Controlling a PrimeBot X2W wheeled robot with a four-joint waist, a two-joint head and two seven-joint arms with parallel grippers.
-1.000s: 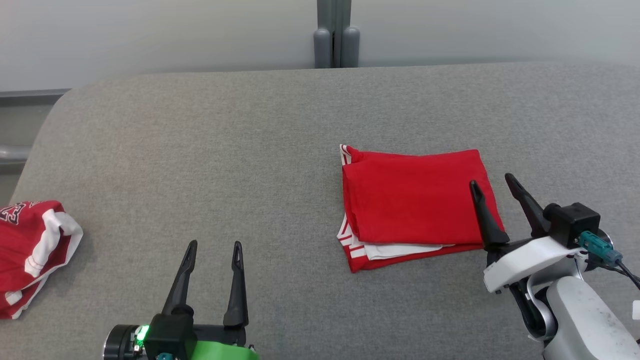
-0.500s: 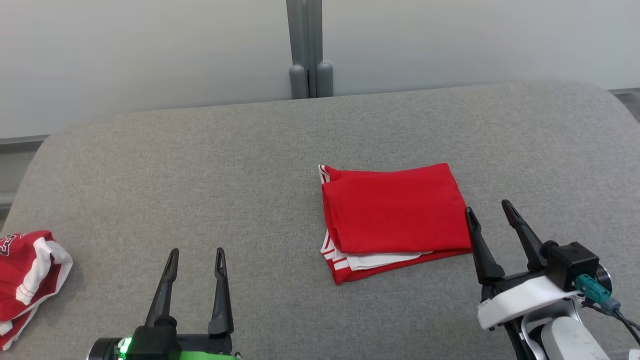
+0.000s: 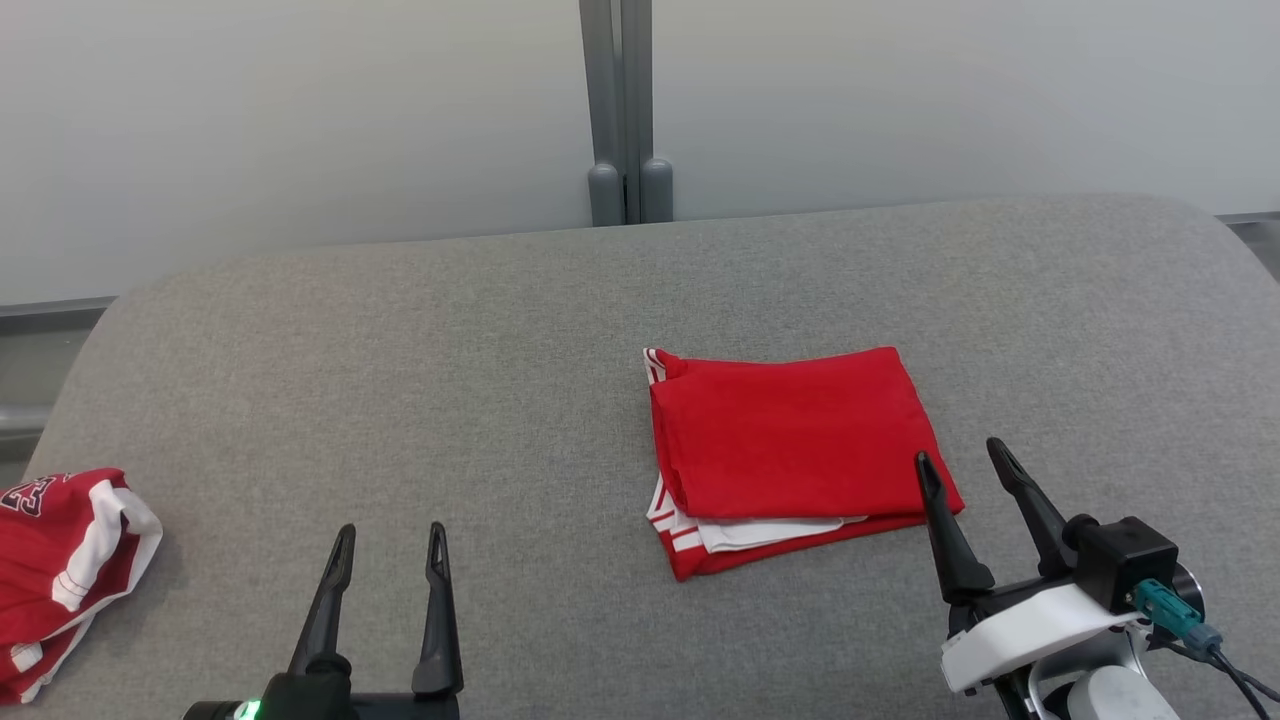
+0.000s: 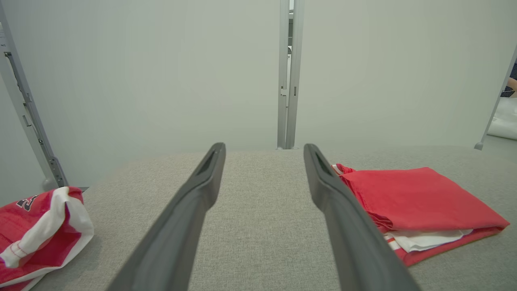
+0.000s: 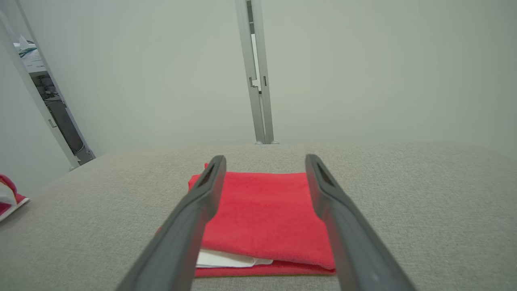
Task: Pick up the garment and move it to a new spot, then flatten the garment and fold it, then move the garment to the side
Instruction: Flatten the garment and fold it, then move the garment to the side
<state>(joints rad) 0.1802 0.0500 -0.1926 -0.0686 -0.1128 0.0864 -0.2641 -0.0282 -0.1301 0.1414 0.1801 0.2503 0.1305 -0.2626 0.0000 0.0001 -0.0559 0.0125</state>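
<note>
Garments number two on the single grey padded surface (image 3: 400,380). The folded garment (image 3: 790,440) lies flat toward 4 o'clock from the middle of the head view. It is a neat red rectangle with its long side running 9 to 3, and a white layer and red-and-white striped trim peek out along its 6 o'clock edge and 9 o'clock side. The other garment (image 3: 60,570), red with white bands and a scrap of dark lettering, sits crumpled at 8 o'clock at the surface's left edge, well apart from the folded one. Grippers number two, each with two dark fingers. The left gripper (image 3: 391,530), at 7 o'clock, has its fingers spread with nothing between them, over bare surface between the two garments. The right gripper (image 3: 958,452), at 4 o'clock, is likewise spread and empty. Its left fingertip overlaps the folded garment's 4 o'clock corner in the head view, and I cannot tell whether it touches. Two grey posts stand side by side at 12 o'clock against the pale wall (image 3: 300,120).
</note>
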